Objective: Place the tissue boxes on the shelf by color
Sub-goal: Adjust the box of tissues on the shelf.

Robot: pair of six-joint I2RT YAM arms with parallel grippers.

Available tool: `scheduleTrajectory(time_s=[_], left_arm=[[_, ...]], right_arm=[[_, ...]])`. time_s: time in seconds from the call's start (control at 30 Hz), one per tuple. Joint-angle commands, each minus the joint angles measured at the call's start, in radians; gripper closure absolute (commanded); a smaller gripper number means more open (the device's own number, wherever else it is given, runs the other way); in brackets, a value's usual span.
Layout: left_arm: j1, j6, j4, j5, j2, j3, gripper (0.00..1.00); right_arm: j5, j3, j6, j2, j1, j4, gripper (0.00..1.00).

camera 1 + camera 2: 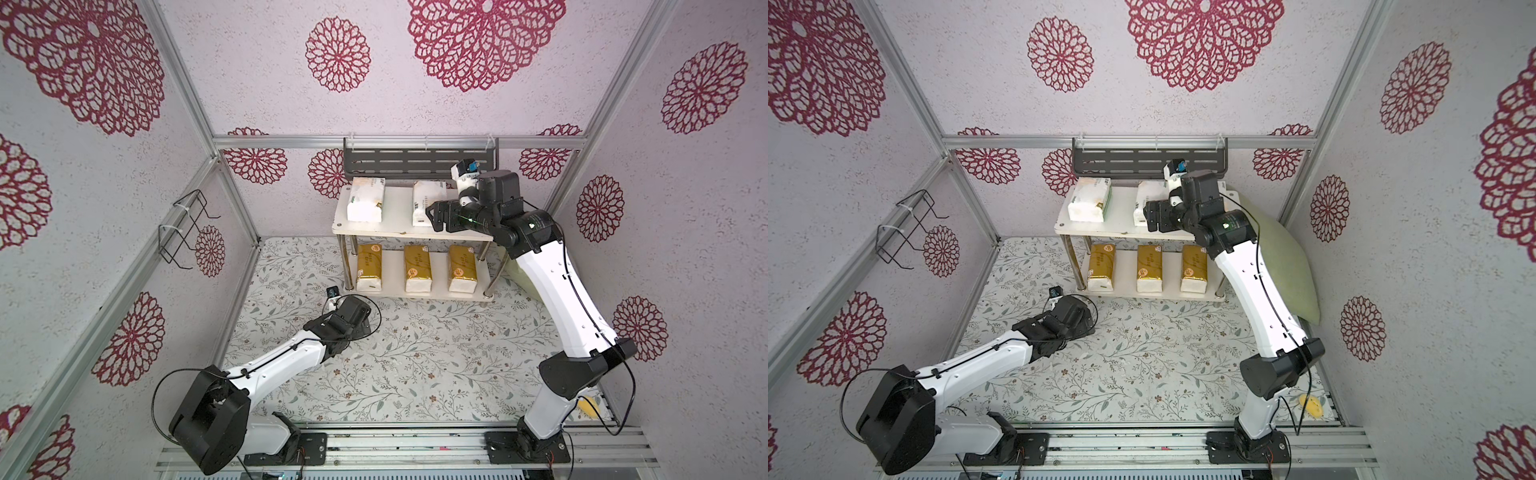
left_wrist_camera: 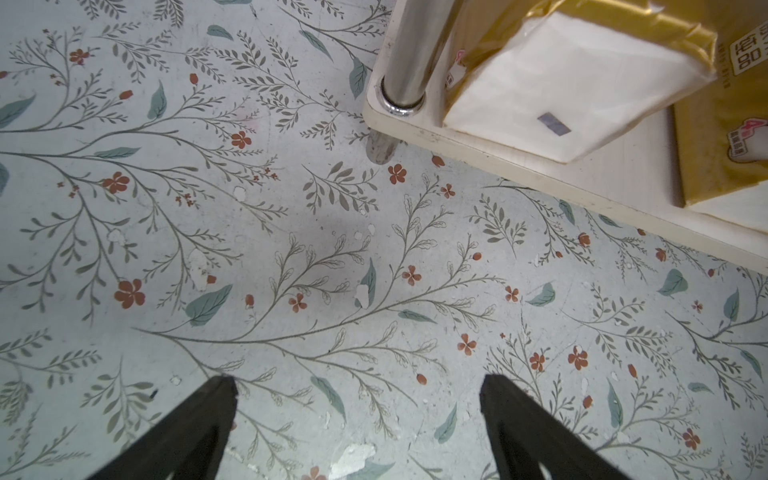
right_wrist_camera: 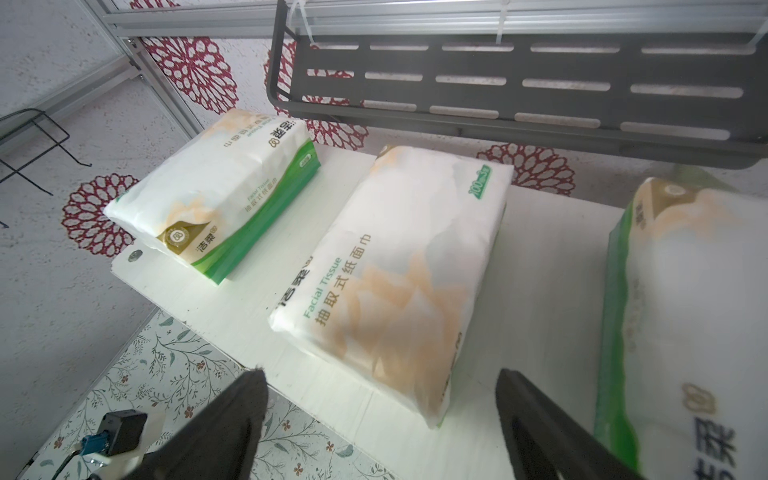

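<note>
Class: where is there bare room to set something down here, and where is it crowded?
Bare: the floral tabletop before the shelf, and top-board strips between the white packs. Crowded: the lower board, three gold packs.

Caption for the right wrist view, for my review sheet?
Open right gripper facing three white tissue packs lying on the shelf's top board, grey slotted wall rack behind.

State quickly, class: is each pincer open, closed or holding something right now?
Left pincer: open, holding nothing.
Right pincer: open, holding nothing.
</note>
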Motion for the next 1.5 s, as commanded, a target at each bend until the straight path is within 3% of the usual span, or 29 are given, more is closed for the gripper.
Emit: scheduleTrajectory(time_s=[0.0,1.23,1.33,1.47], left_arm=[[-0.008,-0.006,0.002,-0.017,-0.015,-0.014,0.01],[-0.008,-0.015,0.006,-0.027,-0.035,-0.039,0.01],[-0.008,-0.015,0.006,-0.026,-0.034,-0.038,0.01],[-0.008,-0.015,0.006,-0.026,-0.031,-0.034,0.01]], right_arm=[[-0.025,0.030,-0.016,0.002,0.002,-0.001,0.08],[-0.078,0.000,-0.052,0.038,-0.037,0.059,0.19],[-0.091,-0.005,-0.052,0.035,-0.048,0.062,0.19],[-0.107,-0.003,-0.040,0.016,-0.050,0.079,0.11]])
